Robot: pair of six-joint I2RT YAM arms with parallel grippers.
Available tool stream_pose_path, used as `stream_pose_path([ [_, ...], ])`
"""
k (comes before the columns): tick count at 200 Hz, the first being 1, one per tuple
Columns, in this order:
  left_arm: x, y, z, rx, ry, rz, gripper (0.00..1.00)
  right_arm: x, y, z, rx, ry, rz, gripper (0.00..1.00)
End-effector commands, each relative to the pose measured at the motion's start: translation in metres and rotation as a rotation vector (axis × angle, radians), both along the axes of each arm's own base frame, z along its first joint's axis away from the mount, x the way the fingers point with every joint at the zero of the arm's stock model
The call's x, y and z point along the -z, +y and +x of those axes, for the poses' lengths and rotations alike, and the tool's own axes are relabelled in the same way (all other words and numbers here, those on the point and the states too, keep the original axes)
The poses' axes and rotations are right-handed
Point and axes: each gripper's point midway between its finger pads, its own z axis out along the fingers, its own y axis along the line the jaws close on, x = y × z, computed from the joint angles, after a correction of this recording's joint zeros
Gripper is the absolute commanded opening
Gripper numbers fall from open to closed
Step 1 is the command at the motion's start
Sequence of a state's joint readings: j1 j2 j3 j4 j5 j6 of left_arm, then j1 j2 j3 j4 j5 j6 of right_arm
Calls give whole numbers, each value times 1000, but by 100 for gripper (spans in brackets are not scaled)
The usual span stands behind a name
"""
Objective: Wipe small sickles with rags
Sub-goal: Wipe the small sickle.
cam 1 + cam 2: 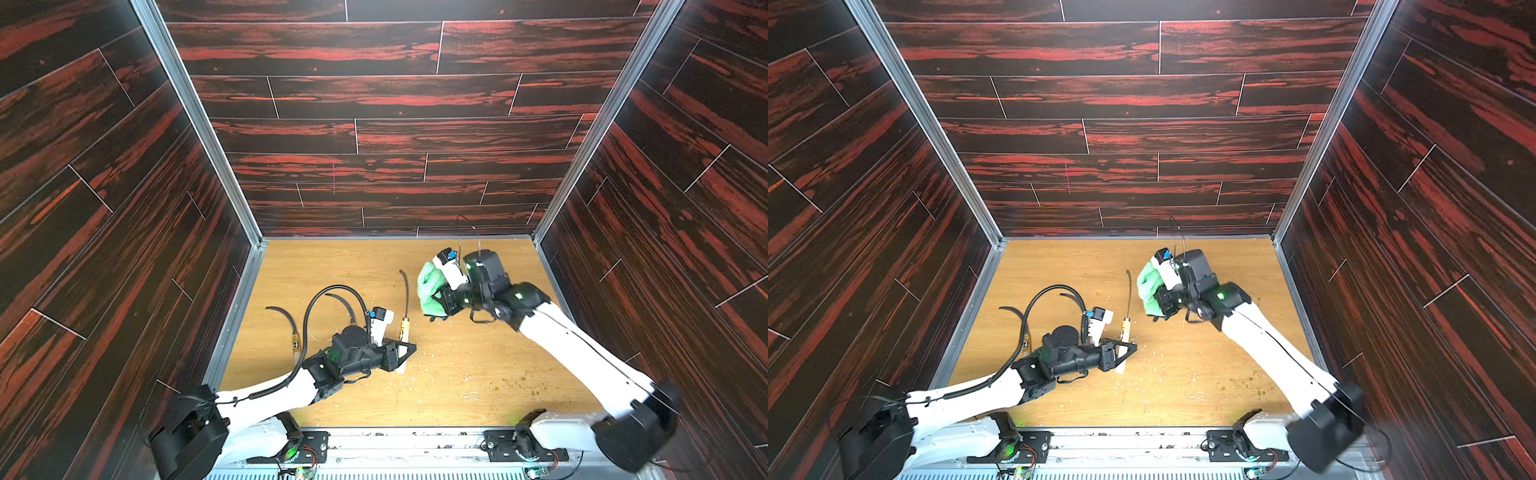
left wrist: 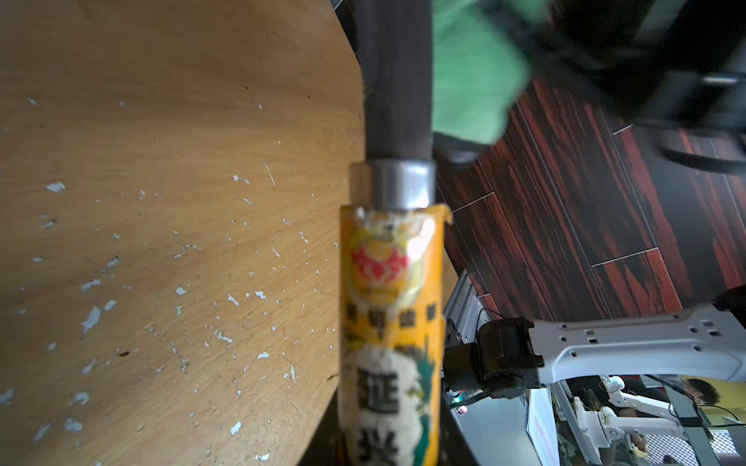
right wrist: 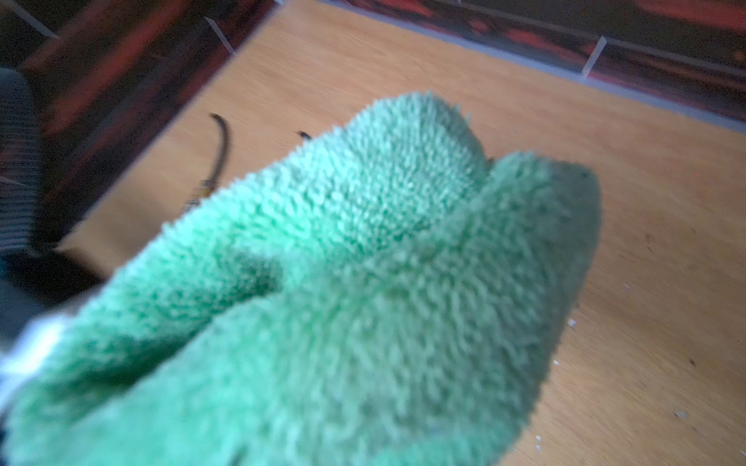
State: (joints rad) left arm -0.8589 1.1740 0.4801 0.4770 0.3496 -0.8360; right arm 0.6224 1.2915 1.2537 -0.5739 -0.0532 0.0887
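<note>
Stiffness and low weight characterise the sickle (image 1: 404, 326) in work: a thin dark blade (image 1: 406, 291), probably sharp along its inner curve, on a pale wooden handle that offers the only safe hold. The left claw (image 1: 401, 353) is closed tight on that handle below the yellow label band (image 2: 387, 322), with the blade pointing toward the far wall. Whether the handle end rests on the worktop (image 1: 457, 374) cannot be determined. The rag (image 1: 428, 284) is soft, fluffy and limp. It is bunched in the right claw (image 1: 438, 301), which is clamped nearly closed on it and raised just beside the blade, with no contact evident in the top views. Wiping should run from the metal ferrule (image 2: 403, 185) outward, since fibres may snag on the edge. The second sickle (image 1: 291, 324) and third sickle (image 1: 338, 300) lie near the left arm, the latter within the loop of its ribbed cable (image 1: 309, 309). Pale flecks (image 2: 91, 318) litter the worktop.
</note>
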Motion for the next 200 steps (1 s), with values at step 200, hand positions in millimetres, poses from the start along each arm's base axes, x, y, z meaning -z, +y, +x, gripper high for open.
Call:
stream_pose_path([
  [200,-49,-50,-21,232,-17,-204,0,-12,58,-15,-195,-146,53,0],
])
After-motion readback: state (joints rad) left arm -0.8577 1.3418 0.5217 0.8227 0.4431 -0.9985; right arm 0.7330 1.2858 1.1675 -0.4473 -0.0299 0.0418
